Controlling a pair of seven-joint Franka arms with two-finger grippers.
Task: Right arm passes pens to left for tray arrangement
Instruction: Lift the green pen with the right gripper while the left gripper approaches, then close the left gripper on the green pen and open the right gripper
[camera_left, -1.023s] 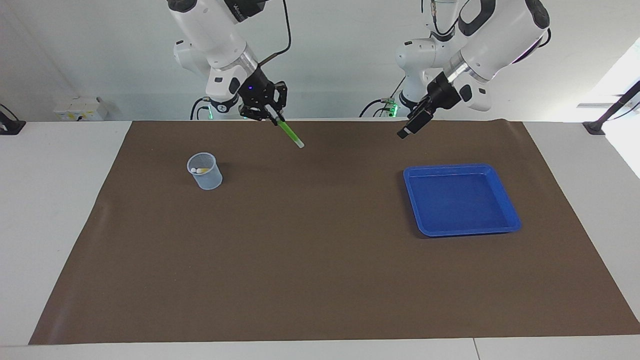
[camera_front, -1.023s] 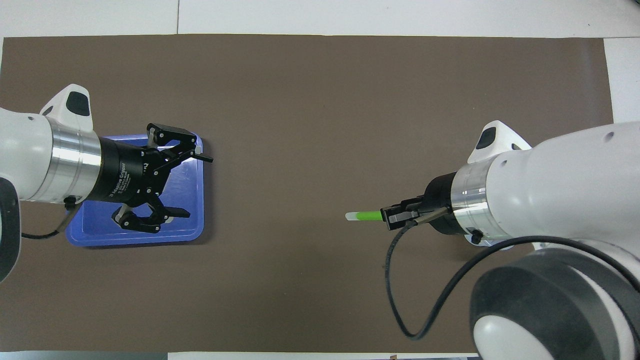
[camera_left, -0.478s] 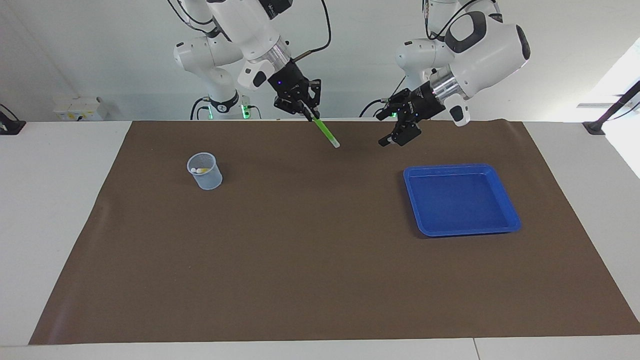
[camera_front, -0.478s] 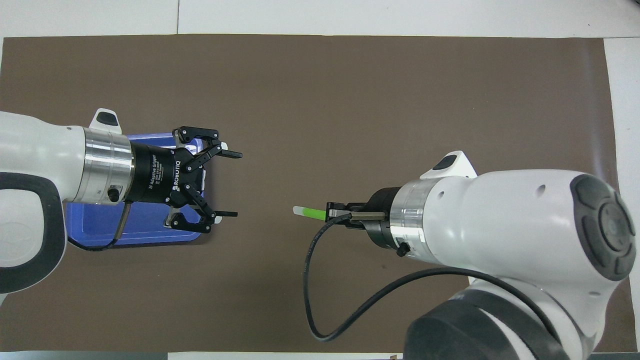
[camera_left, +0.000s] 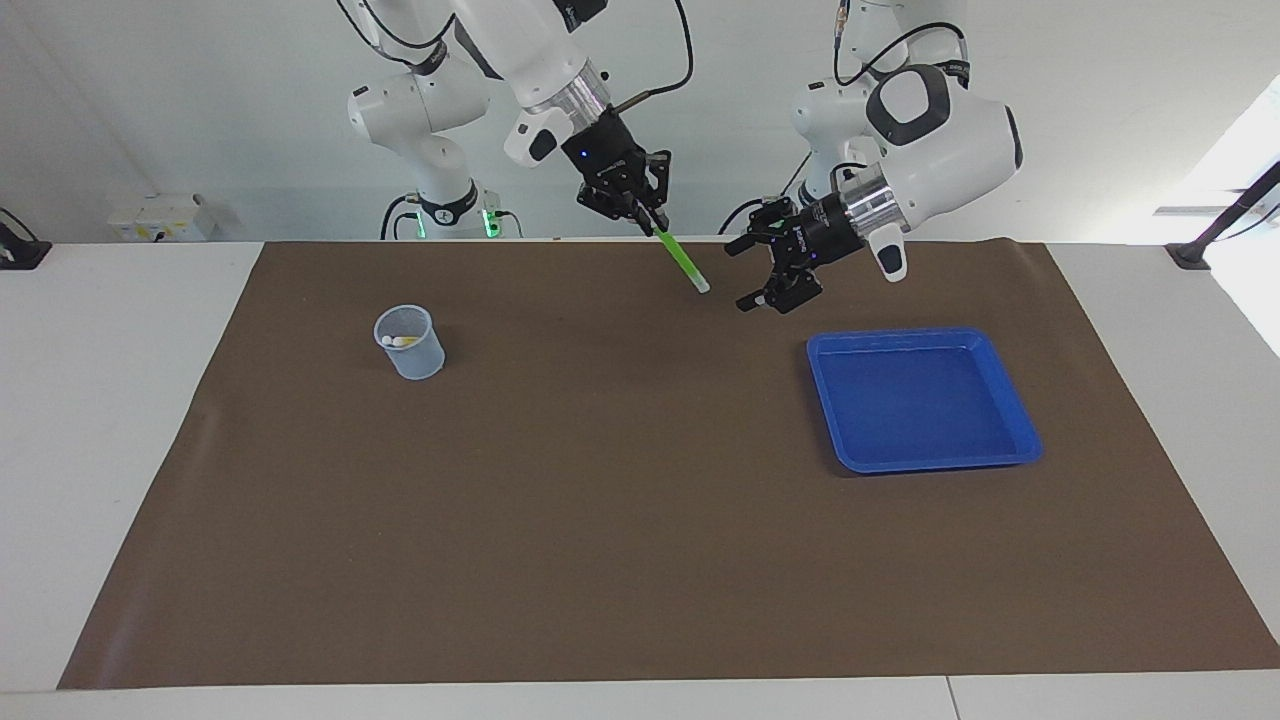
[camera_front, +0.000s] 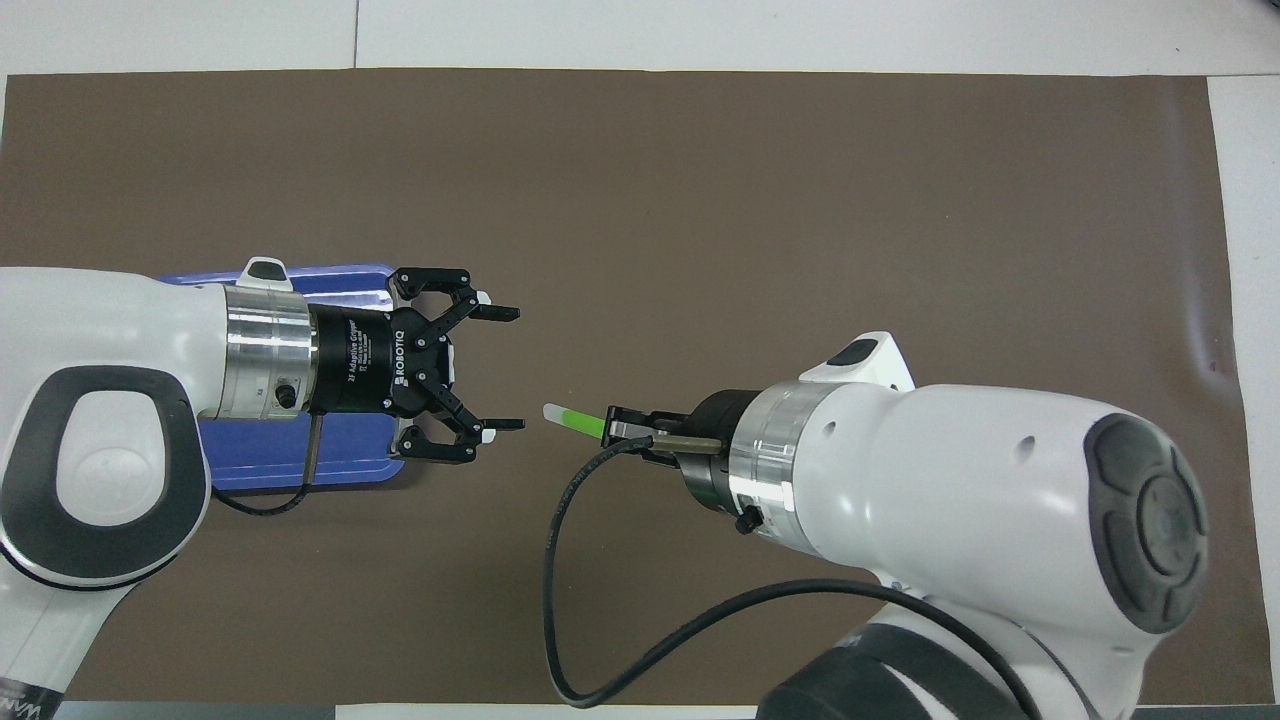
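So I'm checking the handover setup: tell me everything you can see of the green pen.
The slim bright green marker pen has a pale tip at its free end. Its other end is clamped in the right arm's black two-finger hand, which is shut on it. It hangs in the air over the brown mat, tilted, tip pointing down toward the left arm's open black hand. The tip stops just short of that hand and nothing else touches it. It looks like smooth plastic, straight and undamaged.
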